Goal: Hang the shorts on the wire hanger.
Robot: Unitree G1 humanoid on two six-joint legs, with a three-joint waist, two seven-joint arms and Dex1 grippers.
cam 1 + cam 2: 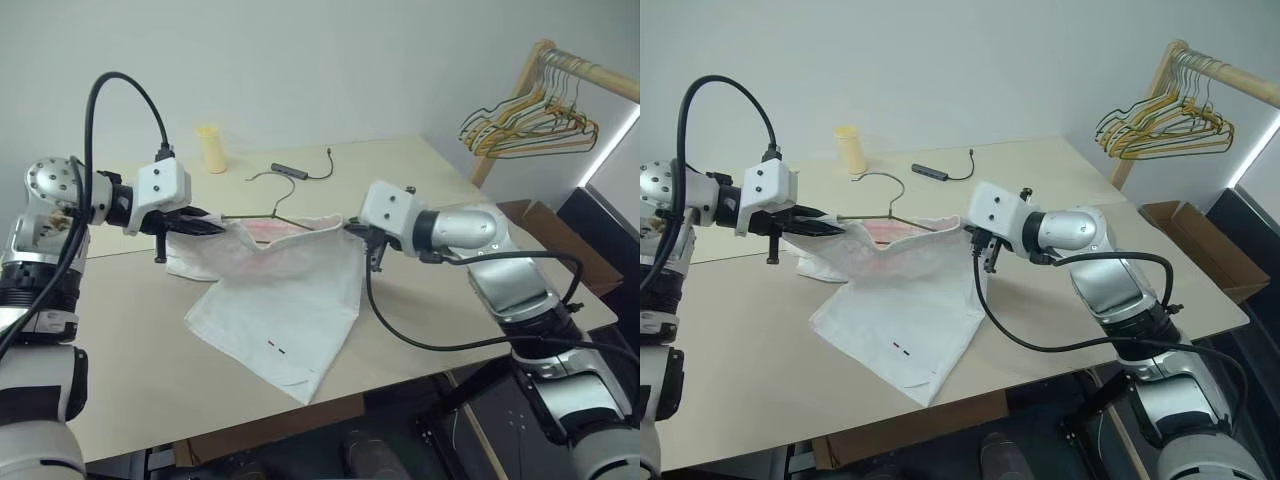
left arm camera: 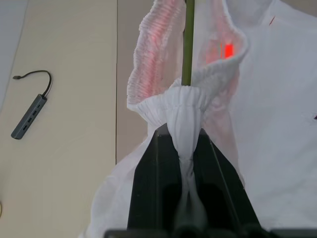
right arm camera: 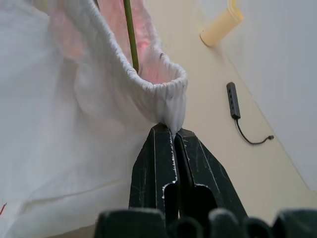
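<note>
The white shorts (image 1: 285, 300) hang stretched between my two grippers above the table, legs trailing down onto the tabletop. At one end of the gathered waistband my left gripper (image 1: 215, 226) is shut on a pinch of the fabric (image 2: 182, 106). My right gripper (image 1: 352, 232) is shut on the other end (image 3: 171, 106). The wire hanger (image 1: 290, 190) is partly inside the shorts, its hook pointing away from me. One of its wires (image 2: 188, 44) runs inside the open waistband, also seen in the right wrist view (image 3: 130, 29). The ends of the hanger are hidden by the cloth.
A yellow cup (image 1: 211, 148) and a dark USB hub with cable (image 1: 290, 171) sit at the back of the beige table (image 1: 130, 330). A wooden rack with a bunch of coloured hangers (image 1: 530, 125) stands at the right, with a cardboard box (image 1: 560, 235) below it.
</note>
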